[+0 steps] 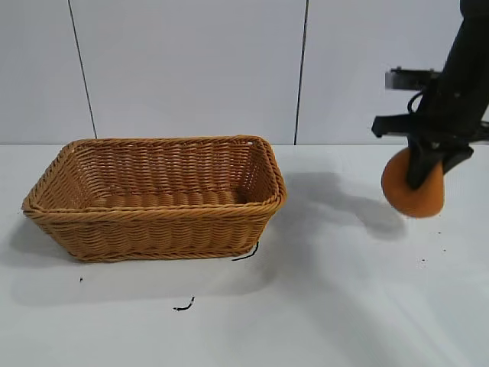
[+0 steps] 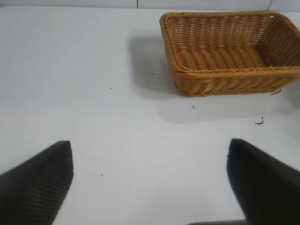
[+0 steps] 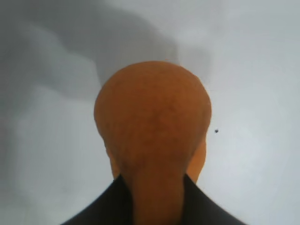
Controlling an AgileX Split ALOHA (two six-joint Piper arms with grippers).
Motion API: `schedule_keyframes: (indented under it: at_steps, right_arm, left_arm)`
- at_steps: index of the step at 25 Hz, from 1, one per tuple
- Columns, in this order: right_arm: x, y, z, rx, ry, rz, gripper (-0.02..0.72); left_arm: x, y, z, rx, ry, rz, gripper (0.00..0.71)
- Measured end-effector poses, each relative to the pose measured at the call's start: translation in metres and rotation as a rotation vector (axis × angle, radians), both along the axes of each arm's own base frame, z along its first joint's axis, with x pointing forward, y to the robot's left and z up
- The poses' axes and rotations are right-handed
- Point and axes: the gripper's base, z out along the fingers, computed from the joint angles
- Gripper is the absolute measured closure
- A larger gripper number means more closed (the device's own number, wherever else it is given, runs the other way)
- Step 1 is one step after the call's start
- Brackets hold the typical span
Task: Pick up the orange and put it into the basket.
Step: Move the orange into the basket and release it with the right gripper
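Right claw point(image 1: 425, 172) clamps orange point(image 1: 412, 191) above table, arm cut off; left claw point(image 2: 150, 183) spread, fingertips only; basket point(image 1: 153, 200) apart.

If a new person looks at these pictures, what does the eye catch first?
First, the orange, gripped by the right tool and hanging above the white table at the exterior view's right. Next, the big wicker basket standing empty at the left.

Burnt-orange orange point(image 1: 416, 193) hangs above table, well right of wicker basket point(image 1: 160, 223).
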Motion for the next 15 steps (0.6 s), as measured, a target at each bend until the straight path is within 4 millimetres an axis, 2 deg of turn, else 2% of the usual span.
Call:
schedule_keyframes:
  at_steps: [2,6,10,15]
  right_arm:
    - [0.002,0.005,0.016,-0.002,-0.034,0.014,0.618]
    - [0.003,0.029,0.037,0.006,-0.092,0.069,0.618]
    - [-0.003,0.069,0.040,0.017,-0.107,0.150,0.618]
    - [-0.018,0.131,0.041,0.038,-0.151,0.282,0.618]
  left_arm:
    - [0.000,0.000,0.000,0.000,0.000,0.000,0.071]
    - [0.000,0.000,0.000,0.000,0.000,0.000,0.071]
    - [0.000,0.000,0.000,0.000,0.000,0.000,0.071]
    - [0.000,0.000,0.000,0.000,0.000,0.000,0.071]
